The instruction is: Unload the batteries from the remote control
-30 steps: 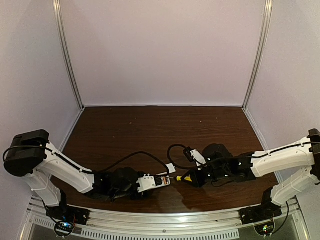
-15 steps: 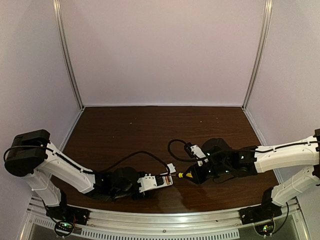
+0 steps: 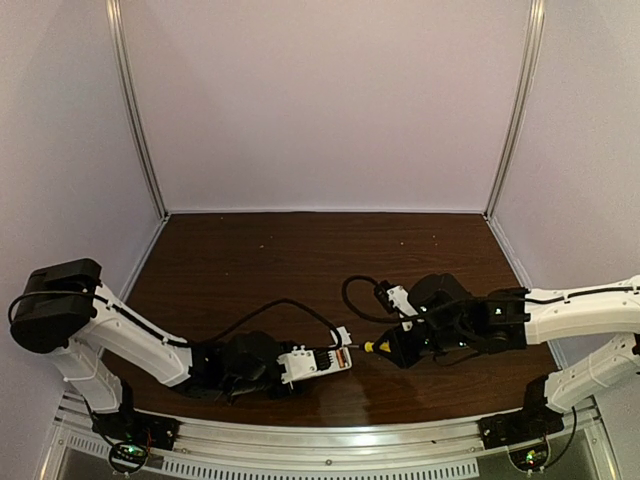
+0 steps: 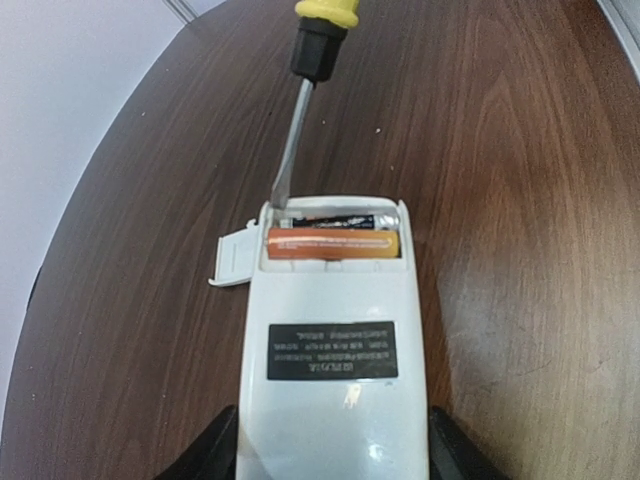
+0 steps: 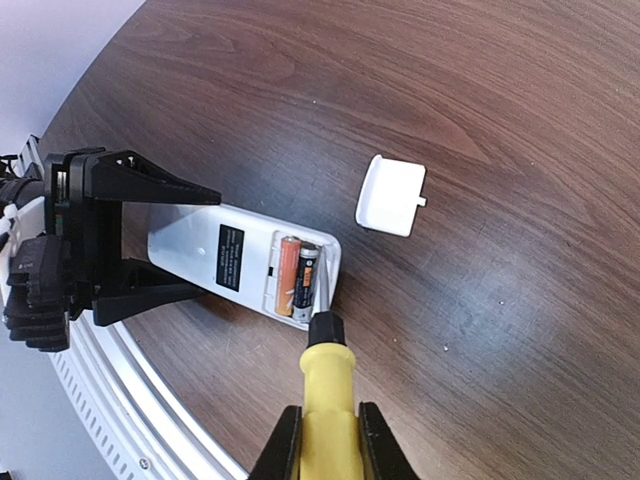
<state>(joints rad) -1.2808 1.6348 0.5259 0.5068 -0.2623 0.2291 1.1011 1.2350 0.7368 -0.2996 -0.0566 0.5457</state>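
"Remote control [image 4: 335, 340]: where do you have it?"
"Near the front edge of the table [image 5: 480, 100], label side up, with your left gripper [image 4: 333, 445] clamped on its sides."
"And the batteries [image 5: 288, 272]?"
"Both sit in the open bay, the orange one [image 4: 332, 244] nearer the label and the dark one [image 4: 340, 219] beyond it. The loose cover [image 5: 391, 195] lies near. Your right gripper [image 5: 328, 440] is closed on the yellow screwdriver [image 5: 325, 385], whose tip is by the dark one."

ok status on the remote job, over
Left pincer clamps remote control. Right pincer shut on screwdriver, tip at dark battery. Both batteries seated. Cover off, beside remote.
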